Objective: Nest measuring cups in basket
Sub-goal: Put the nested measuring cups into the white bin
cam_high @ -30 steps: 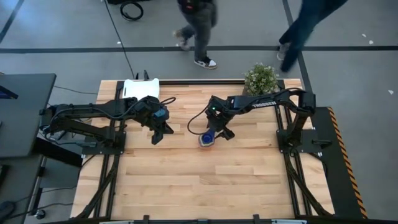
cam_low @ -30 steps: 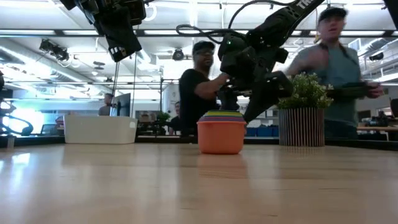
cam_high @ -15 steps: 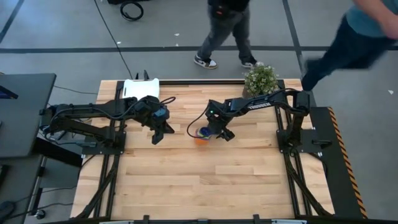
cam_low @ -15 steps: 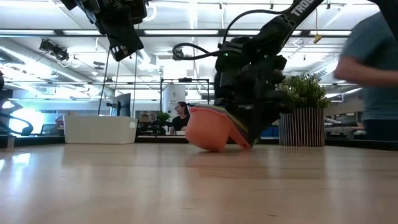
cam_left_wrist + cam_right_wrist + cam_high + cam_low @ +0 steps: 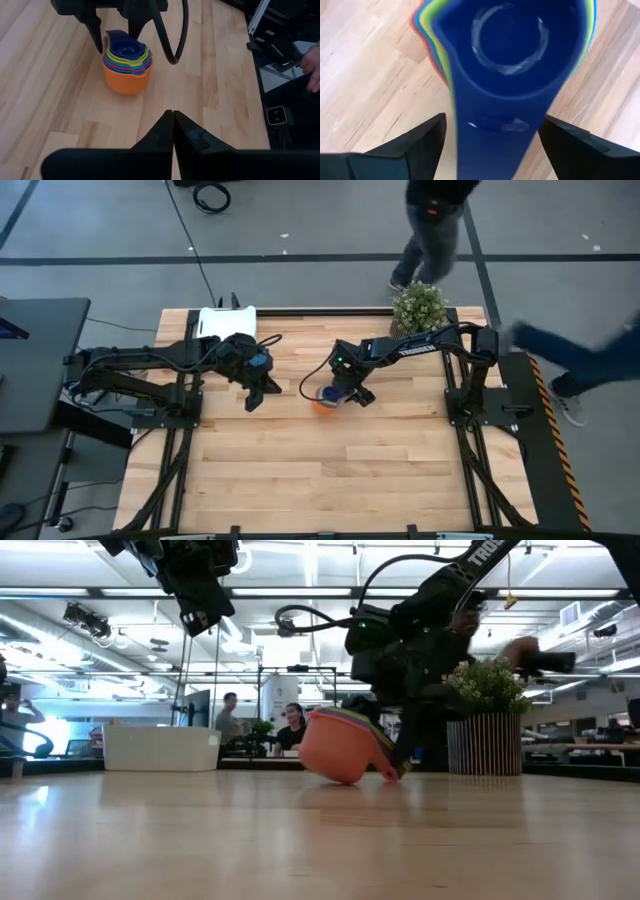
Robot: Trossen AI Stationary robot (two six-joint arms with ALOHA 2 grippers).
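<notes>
The stack of measuring cups [image 5: 345, 745], orange outermost and dark blue innermost, now leans over on the bare wood well short of the basket [image 5: 226, 321]; a second ago it stood upright, half a second ago it tipped, and since then it has barely shifted. I judge the nesting itself done, so what is left is the carry to the basket, and a tilted stack may roll or spill if I push instead of lift. My right pincer [image 5: 490, 140] stands wide apart, one finger on each side of the dark blue handle [image 5: 490, 125], closed on nothing. My left pincer [image 5: 173, 131] hangs pressed shut and empty between the basket and the stack. I cannot tell whether my right fingers touch the stack, and the cups between orange and dark blue show only as thin coloured rims. The basket's inside is hidden in the low view.
</notes>
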